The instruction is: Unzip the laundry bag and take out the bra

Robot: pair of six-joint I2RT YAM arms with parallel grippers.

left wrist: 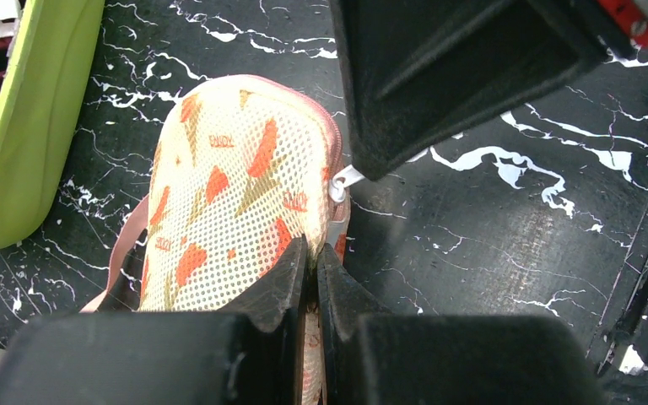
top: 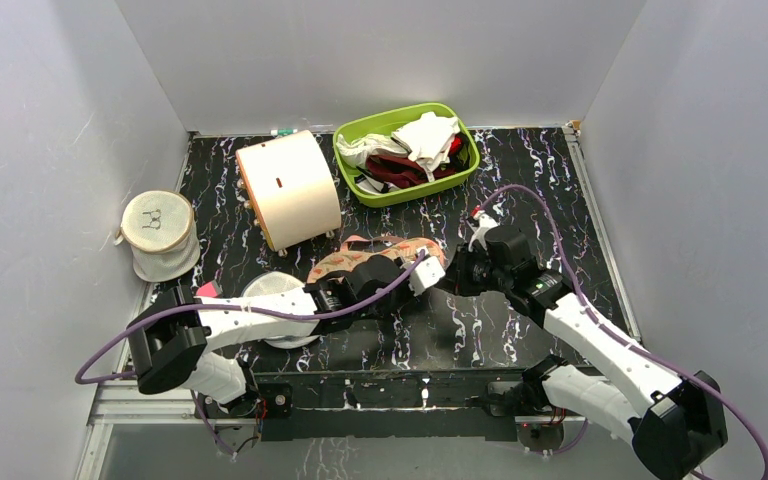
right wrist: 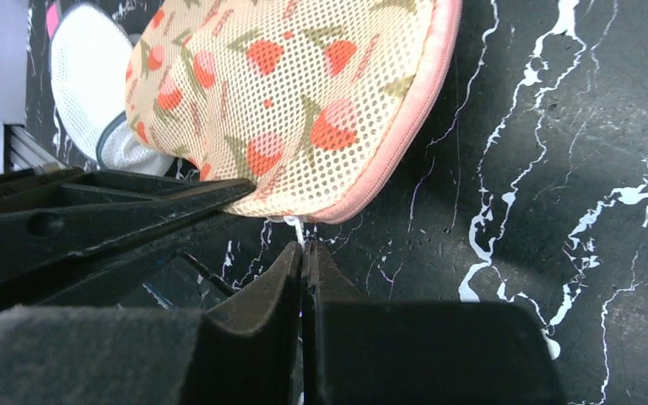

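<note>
The laundry bag (top: pixel 348 262) lies mid-table, a peach mesh case with red print and pink zip edging (right wrist: pixel 426 93). My left gripper (left wrist: pixel 312 250) is shut on the near edge of the bag (left wrist: pixel 236 194), with the fabric pinched between its fingertips. My right gripper (right wrist: pixel 304 250) is shut on the small white zip pull (right wrist: pixel 297 226) at the bag's end (right wrist: pixel 304 93). In the left wrist view the pull (left wrist: pixel 343 180) runs under the right fingers (left wrist: pixel 439 76). In the top view the two grippers meet at the bag's right end. The bra is hidden.
A green basket (top: pixel 415 192) holding white cloths and a dark red garment stands at the back. A white cylinder bag (top: pixel 288 190) lies left of it. A round white mesh pouch (top: pixel 278 292) sits under my left arm. Another mesh bag (top: pixel 158 235) stands by the left wall.
</note>
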